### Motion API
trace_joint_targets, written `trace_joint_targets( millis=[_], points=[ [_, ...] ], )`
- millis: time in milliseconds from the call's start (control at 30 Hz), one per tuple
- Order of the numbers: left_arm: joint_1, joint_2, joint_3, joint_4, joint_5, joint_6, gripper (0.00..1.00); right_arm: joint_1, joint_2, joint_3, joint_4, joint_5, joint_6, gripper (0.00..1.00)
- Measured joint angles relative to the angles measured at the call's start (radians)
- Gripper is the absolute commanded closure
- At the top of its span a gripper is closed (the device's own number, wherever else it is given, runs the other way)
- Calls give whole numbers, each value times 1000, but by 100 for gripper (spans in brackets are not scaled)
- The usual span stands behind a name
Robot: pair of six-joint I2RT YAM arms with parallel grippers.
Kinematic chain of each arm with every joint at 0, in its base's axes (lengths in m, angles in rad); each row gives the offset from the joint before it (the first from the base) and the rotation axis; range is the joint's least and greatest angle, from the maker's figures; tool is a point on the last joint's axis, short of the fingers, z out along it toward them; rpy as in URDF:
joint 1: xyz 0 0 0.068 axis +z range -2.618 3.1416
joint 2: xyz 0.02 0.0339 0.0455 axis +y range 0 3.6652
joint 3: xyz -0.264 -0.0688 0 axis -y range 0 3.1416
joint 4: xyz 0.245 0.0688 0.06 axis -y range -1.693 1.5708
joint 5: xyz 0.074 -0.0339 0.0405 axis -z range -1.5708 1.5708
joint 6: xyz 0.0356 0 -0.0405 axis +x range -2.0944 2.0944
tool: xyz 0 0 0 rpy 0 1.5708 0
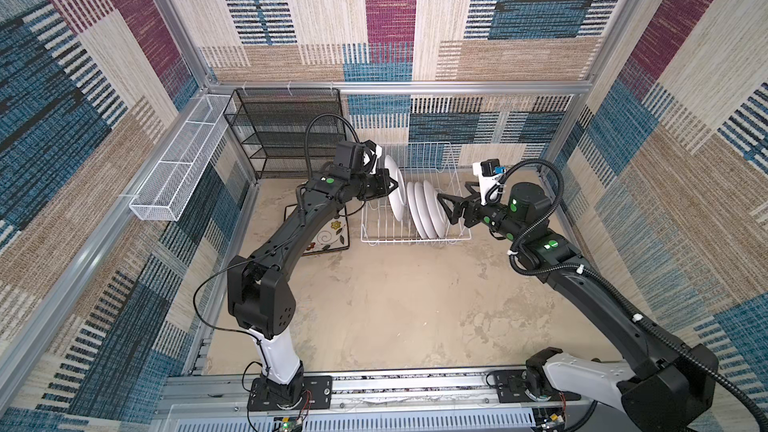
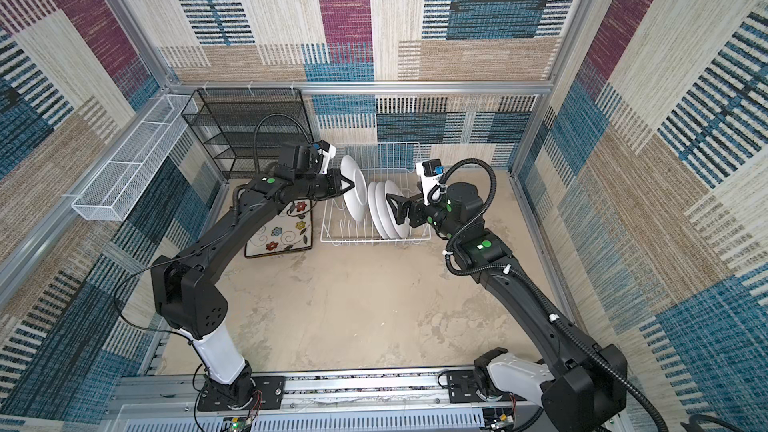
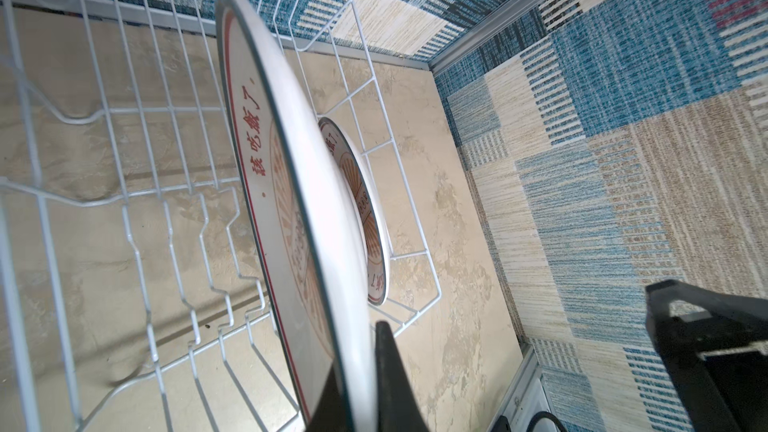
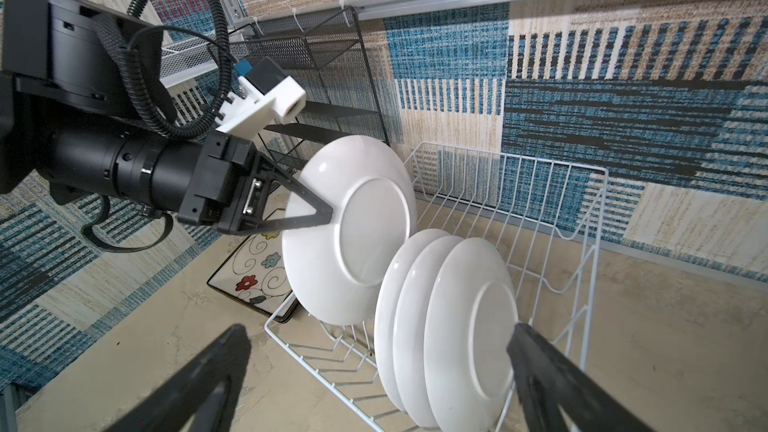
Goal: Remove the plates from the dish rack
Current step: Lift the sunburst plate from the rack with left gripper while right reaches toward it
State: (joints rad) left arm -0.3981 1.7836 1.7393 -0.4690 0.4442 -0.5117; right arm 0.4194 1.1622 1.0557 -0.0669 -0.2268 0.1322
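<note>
Beige mottled tabletop [image 1: 395, 305]. Dish rack [image 1: 415, 239], white wire, rear centre: three round plates [image 4: 449, 326] upright in tines. Fourth round plate [image 4: 353, 243]: upright at rack's left end, rim clamped by left gripper [image 4: 326, 218]. Right gripper [image 1: 455, 201]: jaws wide, empty, beside the three. Square flowered plate [image 2: 278, 230]: flat, left of rack.

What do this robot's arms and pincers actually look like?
The left arm and right arm are mostly matte black, built of rounded jointed segments, each with a white shell near its base. Green dots mark the joints. Ribbed black hoses loop alongside. The left gripper and right gripper each carry two black triangular open-frame fingers, with a small camera on a white bracket.
</note>
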Motion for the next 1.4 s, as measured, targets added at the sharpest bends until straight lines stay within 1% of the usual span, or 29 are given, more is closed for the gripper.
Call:
trace_joint_targets(
  millis=[200, 367, 567, 700, 800, 900, 1033, 1167, 1400],
  points=[
    [13, -34, 30, -42, -49, 61, 100, -4, 35, 75, -12, -11, 37, 1],
    [11, -76, 45, -69, -74, 170, 100, -32, 98, 164, -42, -32, 109, 1],
    [-4, -173, -21, -75, -124, 306, 100, -147, 167, 214, -55, -222, 259, 1],
    [-28, -241, -82, -70, -152, 406, 100, -176, 206, 228, -49, -325, 338, 1],
    [-49, -294, -146, -43, -201, 483, 100, -188, 240, 242, -38, -396, 380, 1],
    [-73, -353, -243, 6, -264, 569, 100, -200, 279, 251, -22, -471, 423, 1],
    [-110, -413, -353, 56, -327, 707, 100, -208, 325, 268, -11, -551, 473, 1],
    [-166, -438, -407, 89, -396, 841, 100, -208, 347, 286, -2, -590, 497, 0],
    [-286, -401, -447, 127, -575, 1095, 100, -208, 393, 348, -31, -628, 486, 2]
  ],
)
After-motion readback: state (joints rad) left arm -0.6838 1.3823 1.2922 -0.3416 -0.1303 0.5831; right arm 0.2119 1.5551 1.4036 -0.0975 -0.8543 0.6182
